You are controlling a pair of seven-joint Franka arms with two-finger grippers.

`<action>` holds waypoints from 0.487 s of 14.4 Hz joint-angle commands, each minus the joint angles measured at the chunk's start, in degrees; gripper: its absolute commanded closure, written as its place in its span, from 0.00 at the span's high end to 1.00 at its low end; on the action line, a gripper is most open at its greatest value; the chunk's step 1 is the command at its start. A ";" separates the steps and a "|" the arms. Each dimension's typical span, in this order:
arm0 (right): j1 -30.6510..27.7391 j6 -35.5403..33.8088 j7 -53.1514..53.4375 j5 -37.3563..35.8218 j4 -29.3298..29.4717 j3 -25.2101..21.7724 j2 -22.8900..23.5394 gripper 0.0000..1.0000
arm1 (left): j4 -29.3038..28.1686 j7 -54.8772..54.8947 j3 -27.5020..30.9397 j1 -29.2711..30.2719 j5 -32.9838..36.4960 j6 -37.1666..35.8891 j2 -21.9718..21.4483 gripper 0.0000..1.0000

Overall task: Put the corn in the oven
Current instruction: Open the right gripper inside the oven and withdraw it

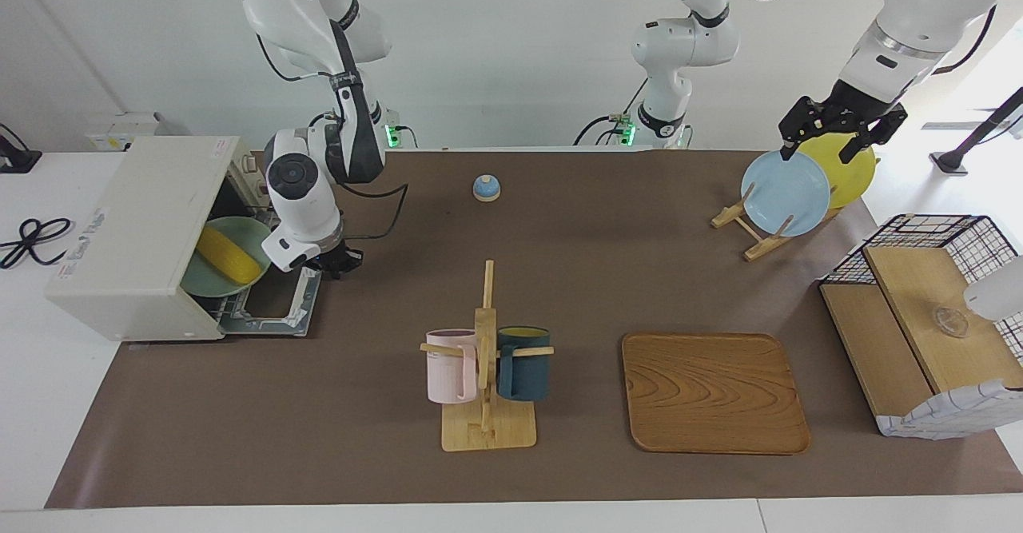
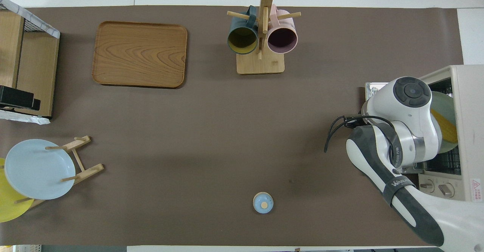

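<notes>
Corn lies on a green plate inside the oven – door dropped open, at the right arm's end of the desk. Right tool hangs over the door's edge, holding nothing; can't tell if its fingers are spread. Left tool is up by the wooden shelf's edge, beside the plate rack, fingers spread, empty.

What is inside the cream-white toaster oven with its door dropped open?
Inside the cream-white toaster oven, a yellow corn cob lies on a pale green plate, on a wire rack. The oven's top hides the deeper interior.
</notes>
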 commanded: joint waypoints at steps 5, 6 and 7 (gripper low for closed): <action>-1.50 -4.16 0.04 -7.58 1.13 0.02 -1.45 0.00 | -0.77 -0.60 0.50 -1.02 0.14 1.56 1.09 1.00; -1.59 -6.52 -0.05 -9.08 2.87 -0.07 -1.46 0.00 | -0.42 -0.60 0.50 -1.11 0.14 1.04 1.09 1.00; -1.67 -9.42 -0.40 -10.49 5.07 -0.07 -1.46 0.00 | -0.41 -0.60 0.50 -1.11 0.14 0.77 1.00 1.00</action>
